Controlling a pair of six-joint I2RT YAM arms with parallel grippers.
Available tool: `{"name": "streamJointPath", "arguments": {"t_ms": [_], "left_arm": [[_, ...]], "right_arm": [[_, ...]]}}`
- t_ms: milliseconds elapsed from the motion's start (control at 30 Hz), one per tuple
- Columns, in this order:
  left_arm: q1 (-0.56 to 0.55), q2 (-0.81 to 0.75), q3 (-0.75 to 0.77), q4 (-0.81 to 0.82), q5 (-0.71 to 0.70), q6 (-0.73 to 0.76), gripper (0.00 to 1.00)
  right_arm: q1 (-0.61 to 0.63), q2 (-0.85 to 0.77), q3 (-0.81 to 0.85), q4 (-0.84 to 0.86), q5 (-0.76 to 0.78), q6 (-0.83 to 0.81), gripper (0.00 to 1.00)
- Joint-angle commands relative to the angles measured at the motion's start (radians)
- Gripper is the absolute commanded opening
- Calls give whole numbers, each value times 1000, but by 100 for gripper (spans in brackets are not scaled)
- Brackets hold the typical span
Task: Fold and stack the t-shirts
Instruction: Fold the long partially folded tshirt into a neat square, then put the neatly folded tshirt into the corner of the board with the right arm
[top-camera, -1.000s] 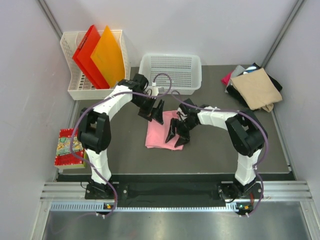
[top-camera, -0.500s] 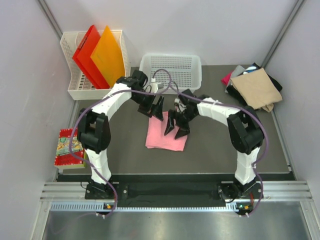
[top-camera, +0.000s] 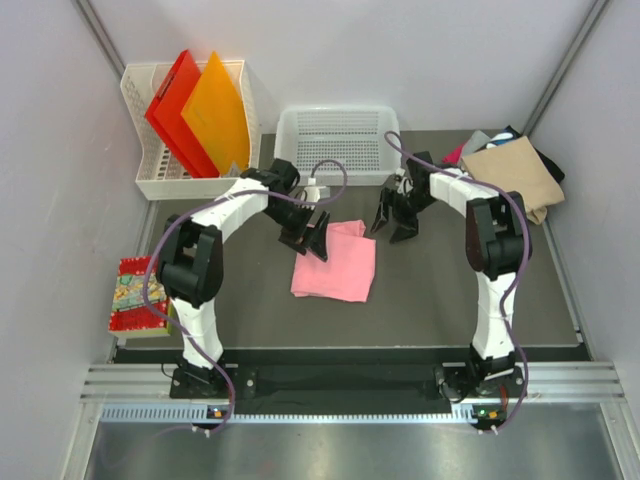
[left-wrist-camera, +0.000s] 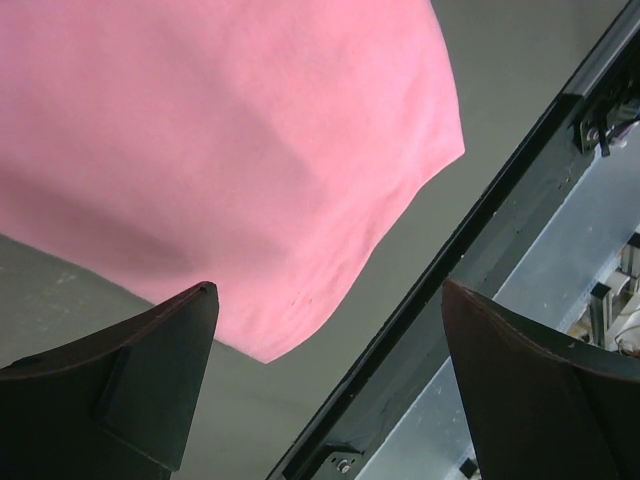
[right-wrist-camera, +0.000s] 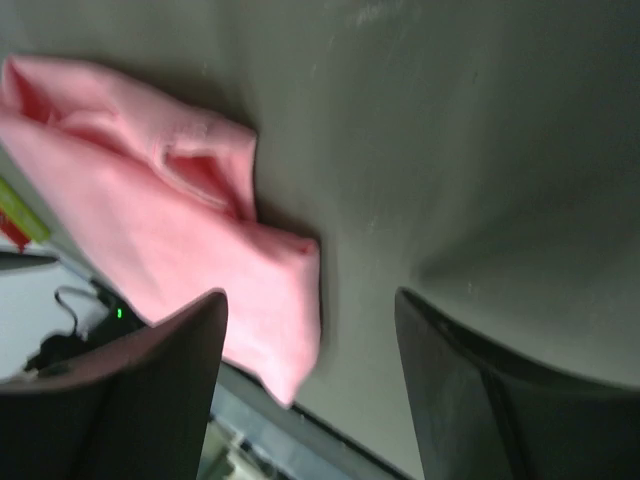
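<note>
The folded pink t-shirt (top-camera: 335, 265) lay flat in the middle of the dark tabletop (top-camera: 430, 285). The left fingers (top-camera: 318, 240) hung spread and empty over its far left corner. The right fingers (top-camera: 405, 228), likewise spread and holding nothing, hung over bare tabletop just off the shirt's far right corner, apart from the cloth. The other shirts (top-camera: 512, 175) sat piled at the far right.
</note>
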Motion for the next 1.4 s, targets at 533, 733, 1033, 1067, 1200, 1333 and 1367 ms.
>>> {"name": "streamJointPath", "arguments": {"t_ms": [533, 733, 1033, 1067, 1200, 1333, 1367], "left_arm": [[-59, 94, -112, 174, -61, 80, 96], [-61, 99, -158, 194, -81, 98, 95], [-61, 88, -173, 183, -95, 110, 95], [-61, 85, -173, 180, -98, 112, 95], [-59, 71, -183, 166, -105, 127, 95], [-61, 59, -195, 156, -115, 143, 95], [-61, 58, -195, 150, -113, 146, 95]], "right_arm": [[81, -74, -227, 277, -40, 59, 67], [107, -222, -454, 446, 55, 133, 68], [192, -151, -493, 646, 82, 248, 66], [196, -122, -487, 663, 82, 263, 66], [225, -59, -462, 764, 79, 327, 65], [267, -15, -448, 814, 79, 381, 63], [273, -4, -448, 821, 77, 400, 63]]}}
